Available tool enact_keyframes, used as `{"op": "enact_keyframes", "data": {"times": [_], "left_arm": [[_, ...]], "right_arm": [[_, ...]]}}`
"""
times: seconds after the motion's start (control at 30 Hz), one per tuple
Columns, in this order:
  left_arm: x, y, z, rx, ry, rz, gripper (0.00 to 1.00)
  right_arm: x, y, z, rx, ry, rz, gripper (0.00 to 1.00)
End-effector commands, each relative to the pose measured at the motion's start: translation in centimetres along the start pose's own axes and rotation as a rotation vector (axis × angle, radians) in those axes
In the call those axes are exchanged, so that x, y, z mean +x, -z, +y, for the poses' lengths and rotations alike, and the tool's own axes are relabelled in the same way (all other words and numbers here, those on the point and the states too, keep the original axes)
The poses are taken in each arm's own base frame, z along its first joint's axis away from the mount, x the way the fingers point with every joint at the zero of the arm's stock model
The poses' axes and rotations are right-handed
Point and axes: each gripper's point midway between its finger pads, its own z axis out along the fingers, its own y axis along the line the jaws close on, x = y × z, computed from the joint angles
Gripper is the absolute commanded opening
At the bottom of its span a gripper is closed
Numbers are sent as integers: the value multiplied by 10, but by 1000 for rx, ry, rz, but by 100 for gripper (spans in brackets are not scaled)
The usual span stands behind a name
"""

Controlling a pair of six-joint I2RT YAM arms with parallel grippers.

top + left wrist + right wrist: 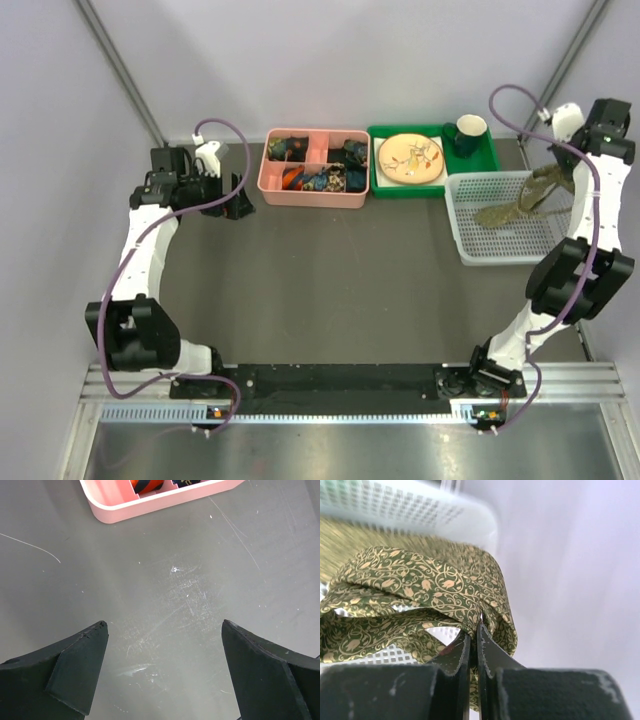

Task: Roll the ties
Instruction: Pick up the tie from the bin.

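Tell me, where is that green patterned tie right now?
In the top view, the tie hangs at the far right, pinched by the right gripper and draping into the white mesh basket beside the green tray.

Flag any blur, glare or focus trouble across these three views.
Top external: sharp and evenly lit, with glare on the metal sheet at the near edge. Left wrist: sharp, a pale sheen on the scratched grey table. Right wrist: olive-green scroll-patterned fabric tie crisp mid-frame, white plastic mesh basket behind it blurred.
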Motion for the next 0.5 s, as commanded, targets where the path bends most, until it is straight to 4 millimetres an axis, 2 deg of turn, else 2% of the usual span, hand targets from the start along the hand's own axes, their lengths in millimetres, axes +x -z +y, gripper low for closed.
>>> {"op": "enact_keyframes", "data": {"times": [0.0, 0.03, 0.1, 0.23, 0.33, 0.37, 0.47], "left_arm": [[-26, 17, -9, -11, -65, -87, 99], [-26, 18, -9, -11, -62, -86, 99], [-28, 20, -11, -10, -62, -93, 99], [-32, 26, -14, -10, -61, -103, 99], [-35, 29, -17, -10, -61, -114, 99], [-36, 30, -18, -11, -62, -118, 99], [-39, 35, -20, -17, -70, -132, 99]], "right_arm": [[-46, 61, -15, 3, -95, -225, 0], [-54, 82, -17, -2, -118, -264, 0], [-71, 106, -13, -45, -139, -351, 0], [-106, 179, -9, -113, -183, -540, 0], [-134, 231, 7, -170, -163, -687, 0], [-145, 253, 23, -213, -135, -748, 0], [-163, 303, 49, -270, -90, -874, 0]]}}
